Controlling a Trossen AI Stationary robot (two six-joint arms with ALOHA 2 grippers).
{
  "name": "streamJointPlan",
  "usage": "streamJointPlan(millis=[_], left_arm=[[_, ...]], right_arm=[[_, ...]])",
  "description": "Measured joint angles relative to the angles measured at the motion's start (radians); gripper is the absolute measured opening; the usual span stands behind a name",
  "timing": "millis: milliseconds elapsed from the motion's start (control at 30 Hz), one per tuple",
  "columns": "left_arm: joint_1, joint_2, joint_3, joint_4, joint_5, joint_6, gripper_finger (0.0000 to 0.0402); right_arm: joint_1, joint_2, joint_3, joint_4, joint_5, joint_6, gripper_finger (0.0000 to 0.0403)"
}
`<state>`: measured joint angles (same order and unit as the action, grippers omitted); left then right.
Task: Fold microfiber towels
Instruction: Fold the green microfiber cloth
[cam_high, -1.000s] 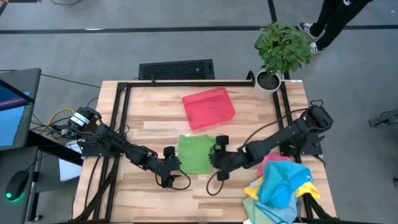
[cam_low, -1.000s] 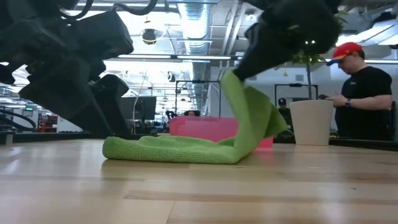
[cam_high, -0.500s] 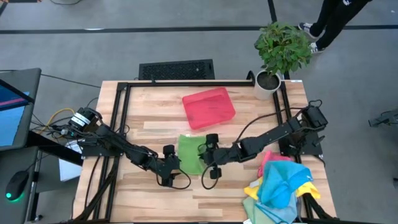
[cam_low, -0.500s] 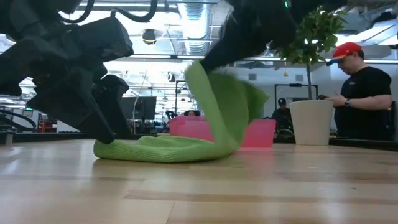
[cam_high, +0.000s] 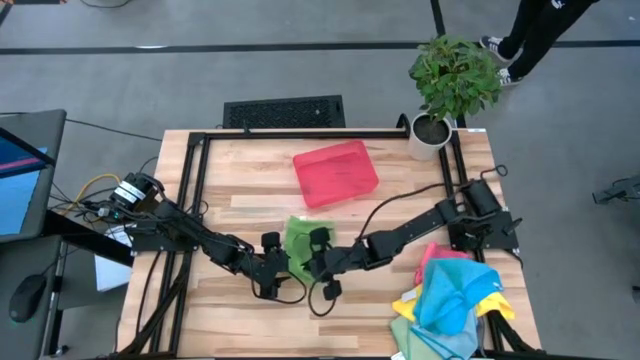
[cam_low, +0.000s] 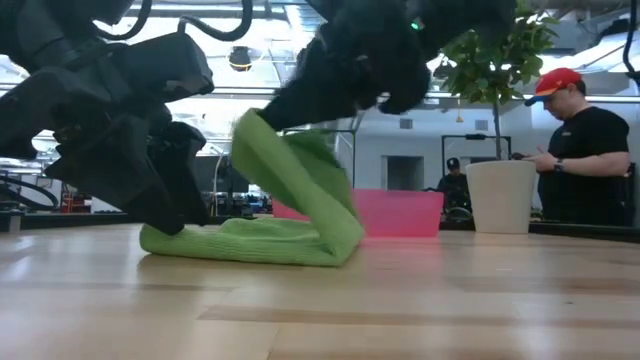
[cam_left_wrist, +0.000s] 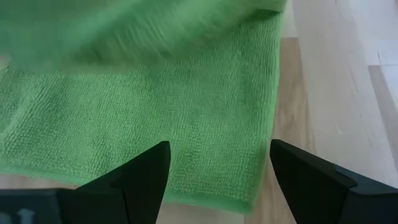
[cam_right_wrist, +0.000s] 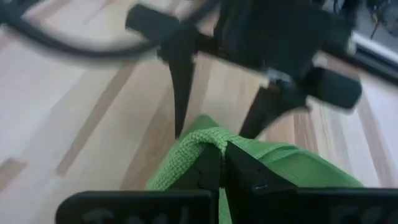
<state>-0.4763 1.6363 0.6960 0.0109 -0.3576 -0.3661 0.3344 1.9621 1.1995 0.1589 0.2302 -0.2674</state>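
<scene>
The right end effector (cam_high: 316, 252) pinches a lifted edge of the green towel (cam_high: 298, 240) near the tabletop's (cam_high: 250, 170) front middle. The left end effector (cam_high: 281, 268), spread, flanks its other edge. A red tray (cam_high: 335, 172) sits behind; 1 towel pile (cam_high: 450, 300) occupies the front right corner.

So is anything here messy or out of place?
Mainly the heap of coloured towels at the table's near right corner, crumpled and spilling over the edge. The green towel is only mid-fold, one edge pinched in the right arm's fingers. Nothing looks damaged.

No readable txt, labels or nos. anywhere in view.
</scene>
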Motion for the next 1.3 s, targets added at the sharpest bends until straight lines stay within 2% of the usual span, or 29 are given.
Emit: streamJointPlan(millis=[200, 500, 667, 900, 1133, 1300], left_arm=[[0.000, 0.000, 0.000, -0.001, 0.005, -0.018, 0.0270], [0.000, 0.000, 0.000, -0.002, 0.016, -0.023, 0.0270], [0.000, -0.029, 0.008, -0.064, 0.093, -0.050, 0.0270], [-0.009, -0.147, 0.083, -0.368, 0.048, -0.112, 0.0270], [-0.049, -0.246, 0.091, -0.397, 0.020, -0.172, 0.0270], [-0.099, -0.261, 0.087, -0.383, -0.082, -0.205, 0.0270]], right_arm=[[-0.031, 0.071, 0.060, -0.001, -0.002, -0.004, 0.0036], [-0.068, 0.171, 0.118, 0.014, -0.081, 0.004, 0.0040], [-0.087, 0.189, 0.141, 0.017, -0.153, 0.005, 0.0058], [-0.117, 0.188, 0.142, 0.029, -0.185, 0.034, 0.0109], [-0.128, 0.188, 0.142, 0.107, -0.208, 0.033, 0.0188], [-0.132, 0.185, 0.141, 0.025, -0.187, 0.094, 0.0230]])
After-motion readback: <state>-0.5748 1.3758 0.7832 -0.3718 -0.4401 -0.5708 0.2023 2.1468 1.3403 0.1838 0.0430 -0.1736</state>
